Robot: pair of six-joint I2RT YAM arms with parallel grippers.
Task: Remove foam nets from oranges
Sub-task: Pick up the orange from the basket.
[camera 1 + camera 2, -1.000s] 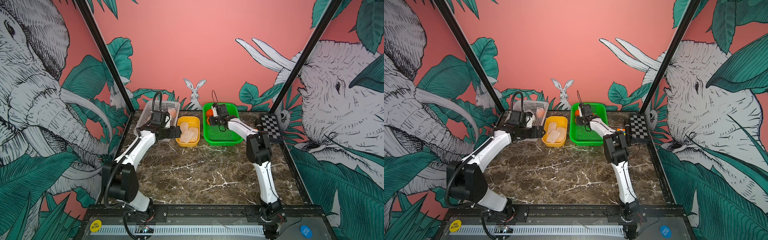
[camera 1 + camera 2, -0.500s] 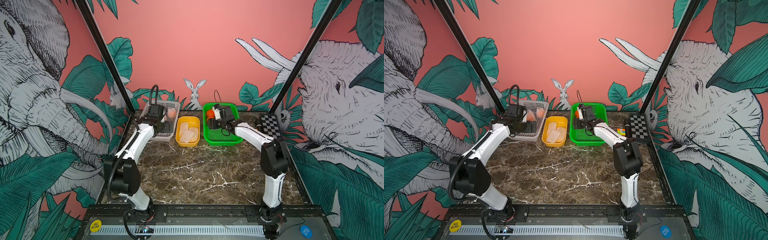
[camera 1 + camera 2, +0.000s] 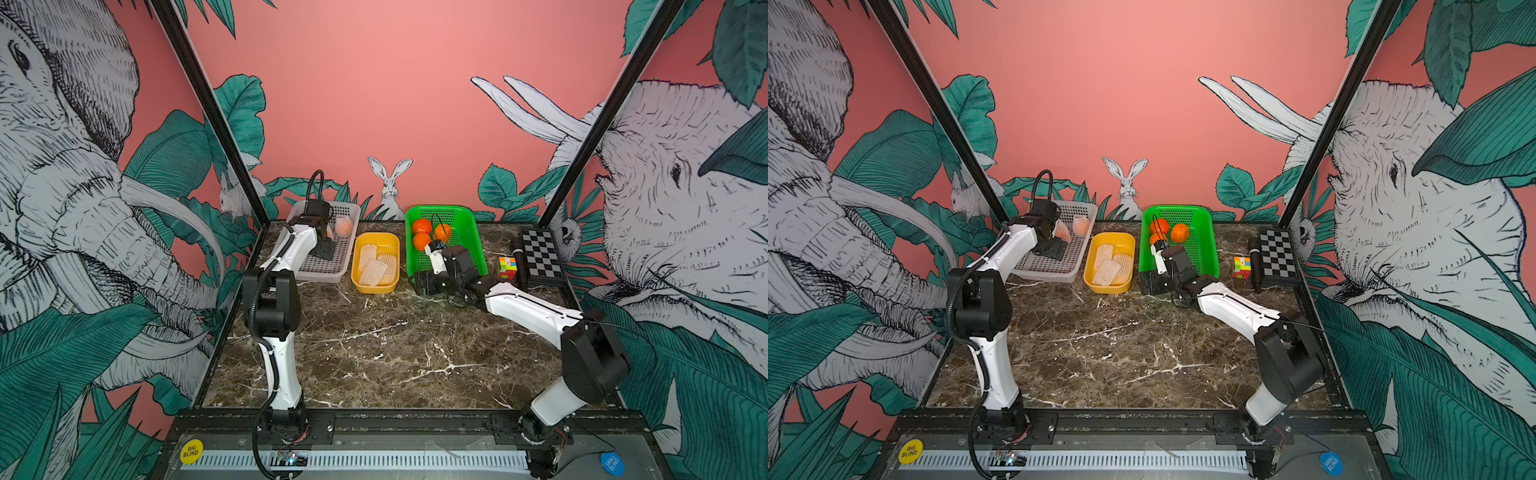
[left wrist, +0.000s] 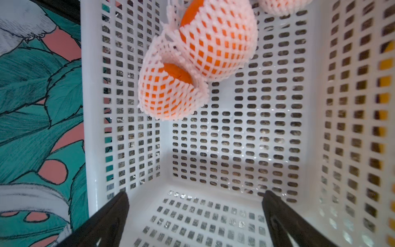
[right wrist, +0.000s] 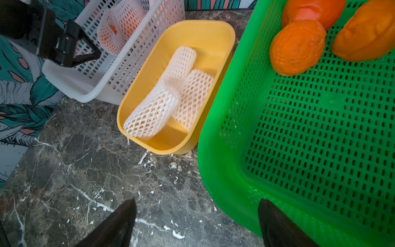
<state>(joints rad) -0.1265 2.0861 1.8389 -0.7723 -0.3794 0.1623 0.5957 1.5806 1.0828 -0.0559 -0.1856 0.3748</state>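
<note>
Over the white basket (image 4: 235, 149), I am holding my left gripper (image 4: 195, 193) wide open and empty; oranges in nets (image 4: 218, 40) are lying just ahead on its floor. My right gripper (image 5: 197, 201) is hanging open too, gripping nothing, above the green basket's (image 5: 320, 128) near edge. Three bare oranges (image 5: 297, 47) are resting at its far end, and empty nets (image 5: 175, 89) are lying in the yellow tub (image 5: 205, 34) between the baskets.

This is looking like a robot lab booth: a left arm (image 3: 279, 374) and a right arm (image 3: 528, 309) are standing bolted to a black rail (image 3: 415, 422) fronting a marble-patterned table (image 3: 395, 357), printed jungle panels (image 3: 374, 104) are walling it in, and a checkerboard (image 3: 541, 257) is lying in one back corner.
</note>
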